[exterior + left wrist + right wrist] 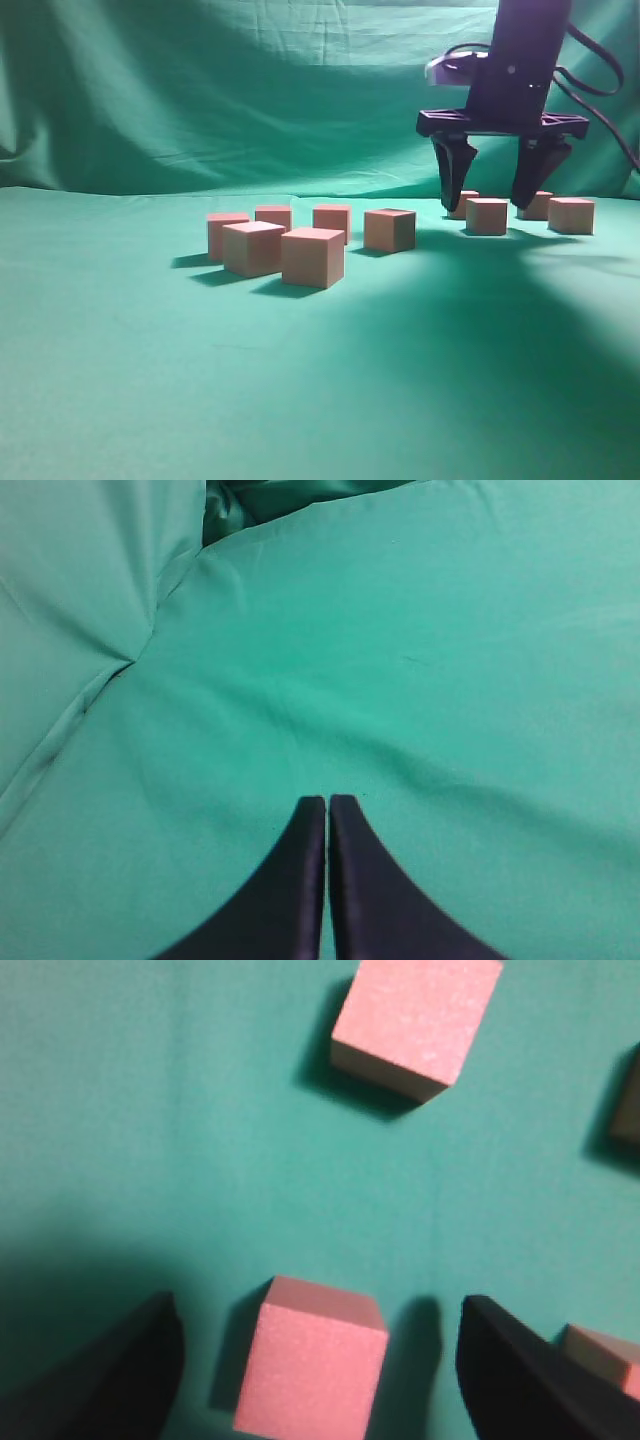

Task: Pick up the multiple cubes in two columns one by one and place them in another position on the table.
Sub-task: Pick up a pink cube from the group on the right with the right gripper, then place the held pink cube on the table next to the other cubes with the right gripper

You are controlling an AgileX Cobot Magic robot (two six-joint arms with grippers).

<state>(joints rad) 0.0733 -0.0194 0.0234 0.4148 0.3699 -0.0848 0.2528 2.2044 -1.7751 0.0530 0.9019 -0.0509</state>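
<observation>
Several pinkish-red cubes stand on the teal table (120, 380). One cluster sits left of centre, with its front cube (313, 256) closest to the camera. A second group sits at the back right. My right gripper (489, 203) hangs open over that group, a finger on each side of one cube (487, 216). In the right wrist view this cube (312, 1365) stands between the fingers (110, 1380) with a gap on both sides. Another cube (415, 1025) lies further ahead. My left gripper (327, 802) is shut on nothing, over bare cloth.
A further cube (603, 1355) peeks out just beyond the right finger, and a shadowed one (628, 1110) shows at the right edge of that view. Draped green backdrop (250, 90) rises behind the table. A fold of cloth (120, 660) runs to the left of the left gripper.
</observation>
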